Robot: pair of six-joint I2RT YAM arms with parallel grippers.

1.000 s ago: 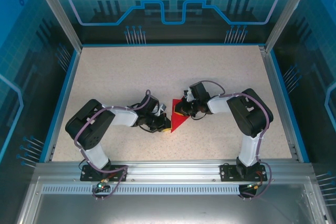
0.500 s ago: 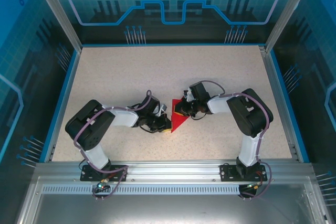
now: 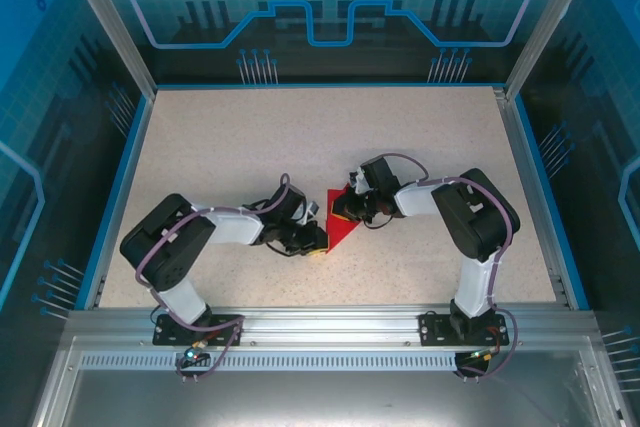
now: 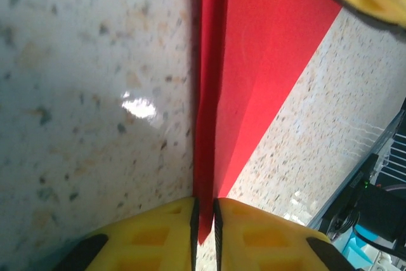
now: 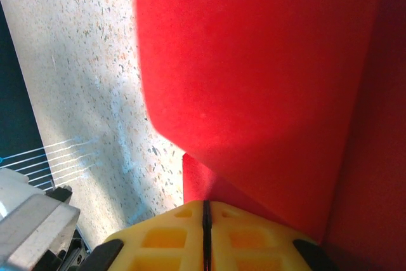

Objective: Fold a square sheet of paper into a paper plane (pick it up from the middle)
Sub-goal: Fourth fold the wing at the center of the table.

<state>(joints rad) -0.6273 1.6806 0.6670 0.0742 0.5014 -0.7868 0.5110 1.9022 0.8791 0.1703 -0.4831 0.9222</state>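
Left wrist: creased red paper (image 4: 254, 61)

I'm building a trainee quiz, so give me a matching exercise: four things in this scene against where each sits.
Things:
1 folded bright red paper sheet
2 left hand
3 right hand
4 speckled beige table top

Places:
A beneath everything
B at the paper's near corner
C at the paper's far side
D between both hands

Pairs: 1-D, 2-B, 3-C, 4-A

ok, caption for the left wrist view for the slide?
Left gripper slightly open at the creased edge of the folded red paper on the speckled table.
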